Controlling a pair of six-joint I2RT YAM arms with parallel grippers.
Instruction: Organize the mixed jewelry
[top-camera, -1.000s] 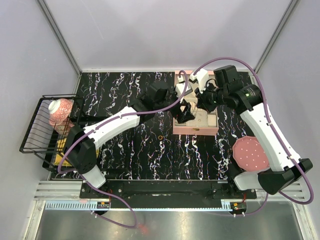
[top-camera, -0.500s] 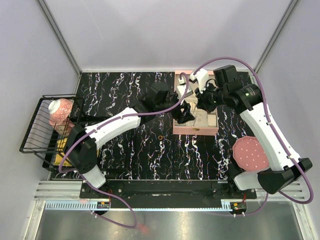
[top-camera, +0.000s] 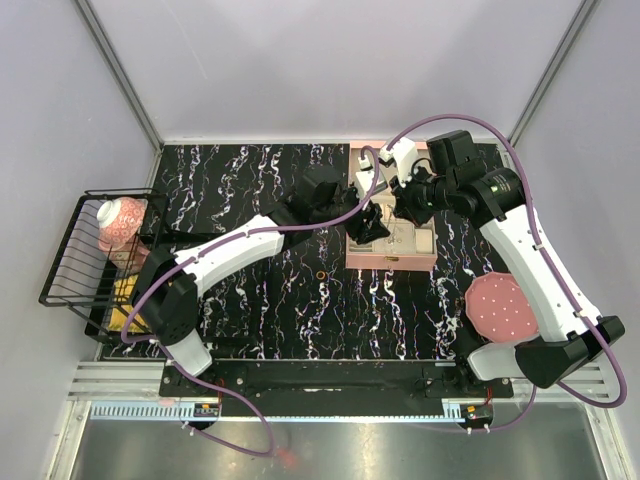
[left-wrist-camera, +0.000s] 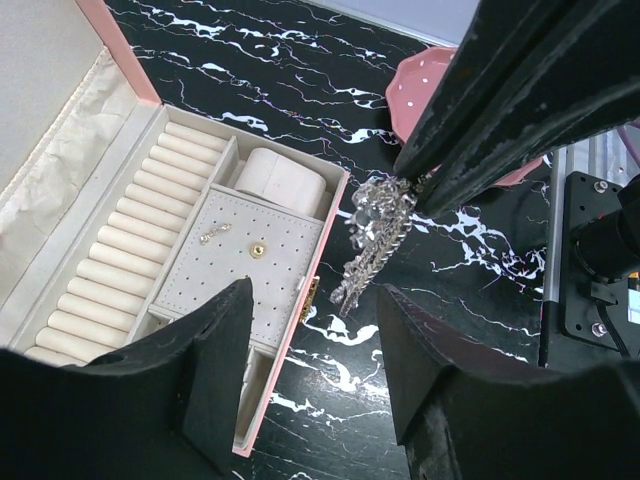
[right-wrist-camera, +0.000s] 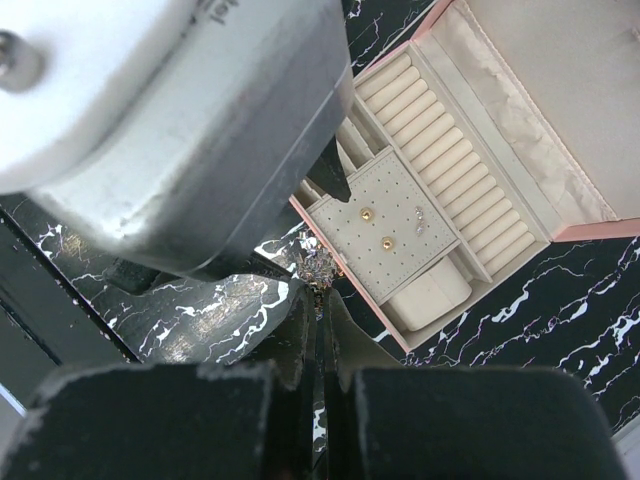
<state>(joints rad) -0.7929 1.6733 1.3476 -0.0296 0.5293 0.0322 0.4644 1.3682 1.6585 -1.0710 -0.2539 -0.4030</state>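
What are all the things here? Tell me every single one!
box: one, pink, open, far right part of the table
chain: one, silvery, hanging from the right hand beside the box
ring: one, gold, on the table left of the box
studs: two, gold, on the box's dotted pad
earring: one, silvery, same pad
disc: one, pink with dots, near right of the table
rack: one, black wire, left edge
bowl: one, pink patterned, in the rack
table: one, black with white veins
left hand: one, black, open, over the box's front edge
right hand: one, black, shut on the chain
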